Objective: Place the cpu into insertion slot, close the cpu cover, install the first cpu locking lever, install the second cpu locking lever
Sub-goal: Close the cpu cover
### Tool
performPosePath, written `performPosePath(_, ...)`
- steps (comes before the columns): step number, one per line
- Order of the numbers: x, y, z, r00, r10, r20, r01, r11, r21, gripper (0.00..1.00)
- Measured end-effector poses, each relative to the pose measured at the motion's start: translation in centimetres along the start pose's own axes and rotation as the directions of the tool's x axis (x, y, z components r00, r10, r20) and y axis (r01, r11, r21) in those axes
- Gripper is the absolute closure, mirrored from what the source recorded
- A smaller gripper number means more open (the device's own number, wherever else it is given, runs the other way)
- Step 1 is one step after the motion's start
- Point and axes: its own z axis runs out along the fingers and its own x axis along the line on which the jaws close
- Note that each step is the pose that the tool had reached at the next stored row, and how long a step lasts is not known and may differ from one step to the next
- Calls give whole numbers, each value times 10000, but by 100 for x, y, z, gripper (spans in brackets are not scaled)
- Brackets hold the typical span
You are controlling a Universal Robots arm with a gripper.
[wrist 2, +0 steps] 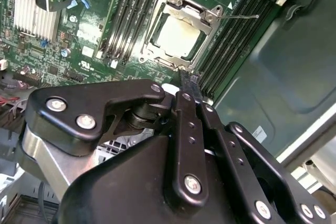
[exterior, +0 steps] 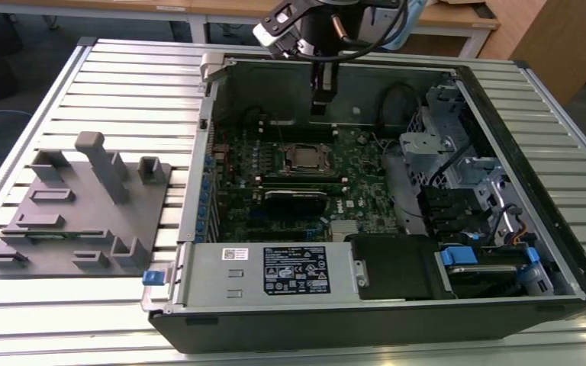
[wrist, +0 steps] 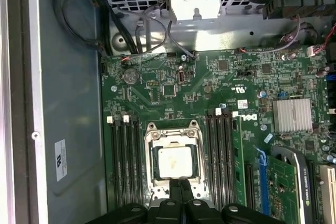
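The cpu (wrist: 174, 162) lies below the down-pointing end effector (wrist: 178, 183), fingers (wrist: 172, 191) pressed together, empty.

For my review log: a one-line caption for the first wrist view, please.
Shut gripper near the socket, chip seated under the lowered cover.

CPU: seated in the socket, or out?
In. In the first wrist view the cpu lies flat inside the insertion slot, with the slot's silver rim around it.

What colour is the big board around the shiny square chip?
Green. The board around the cpu shows best in the first wrist view.
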Motion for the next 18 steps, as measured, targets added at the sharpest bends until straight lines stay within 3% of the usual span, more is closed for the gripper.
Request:
performPosePath(14, 0, 0, 17, 10000, 0, -1, 0, 10000, 0, 90)
performPosePath(18, 0, -1, 52, 10000, 0, 9, 0, 10000, -1, 90)
